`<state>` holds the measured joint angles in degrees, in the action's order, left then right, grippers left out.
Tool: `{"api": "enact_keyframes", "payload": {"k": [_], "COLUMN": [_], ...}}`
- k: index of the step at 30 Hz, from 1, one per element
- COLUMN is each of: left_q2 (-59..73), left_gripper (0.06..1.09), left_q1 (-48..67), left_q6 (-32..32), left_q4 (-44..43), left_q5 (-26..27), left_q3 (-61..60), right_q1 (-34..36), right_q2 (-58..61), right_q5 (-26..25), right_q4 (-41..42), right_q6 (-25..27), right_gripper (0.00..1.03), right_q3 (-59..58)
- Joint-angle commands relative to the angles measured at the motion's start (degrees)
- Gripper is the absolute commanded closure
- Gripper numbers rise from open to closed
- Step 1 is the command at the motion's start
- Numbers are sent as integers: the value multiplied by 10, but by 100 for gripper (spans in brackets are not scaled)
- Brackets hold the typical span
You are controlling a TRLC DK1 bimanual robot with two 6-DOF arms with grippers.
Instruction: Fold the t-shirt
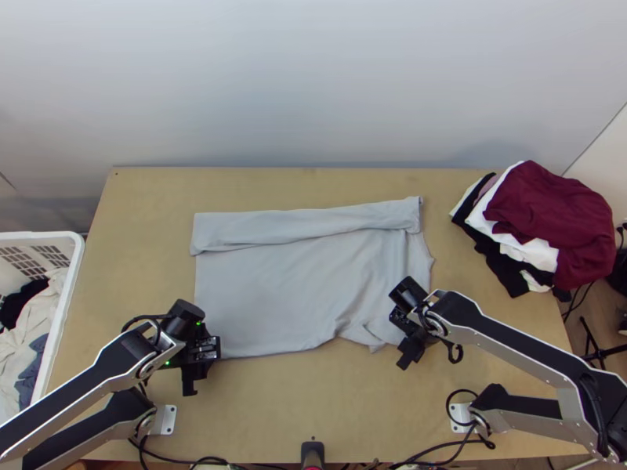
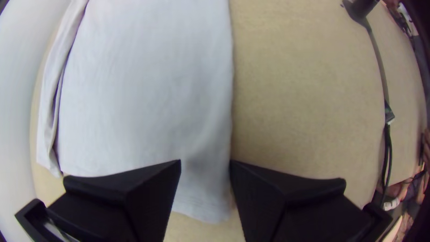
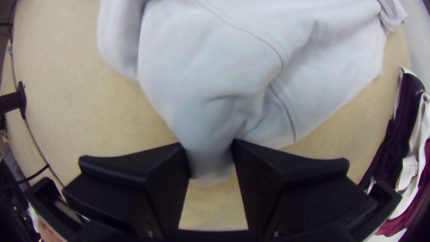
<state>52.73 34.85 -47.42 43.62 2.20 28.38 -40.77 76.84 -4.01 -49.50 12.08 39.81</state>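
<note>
Light wood makes up the surface [image 1: 266, 407] under the gray t-shirt [image 1: 274, 290], which lies spread, its far side folded over. My left hand [image 1: 205, 363] points down, open around its near left corner. My right hand [image 1: 404, 338] is open around a bunched near right bit. Wood shows all around; clothes [image 1: 549, 219] sit right, a basket [image 1: 69, 294] past the left edge.

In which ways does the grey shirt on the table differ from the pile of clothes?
Colour: the shirt is plain light grey, while the pile mixes dark red, white and black.
Pose: the shirt lies mostly flat, with a strip folded over along its far side; the pile is a loose heap.
Place: the shirt lies around the middle of the table, but the pile is at its far right corner.
Both are cloth.
</note>
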Motion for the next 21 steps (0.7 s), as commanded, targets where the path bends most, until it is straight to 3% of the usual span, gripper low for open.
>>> {"api": "enact_keyframes", "payload": {"k": [1,3,8,10,21], "left_q2": [-22,-27,-27,-27,-22], "left_gripper": [66,66,97,105,105], "left_q1": [-3,-7,-7,-7,-7], "left_q6": [-5,-3,-4,-4,-4], "left_q4": [17,30,38,38,39], "left_q5": [19,32,54,58,72], "left_q3": [15,27,26,25,0], "right_q1": [-1,-1,-1,-2,-2], "right_q2": [-4,-11,-16,-16,-13], "right_q5": [1,1,1,1,2], "right_q4": [-1,-3,-2,0,1], "right_q6": [2,3,6,8,8], "right_gripper": [74,78,96,100,100], "right_q3": [3,5,4,4,0]}}
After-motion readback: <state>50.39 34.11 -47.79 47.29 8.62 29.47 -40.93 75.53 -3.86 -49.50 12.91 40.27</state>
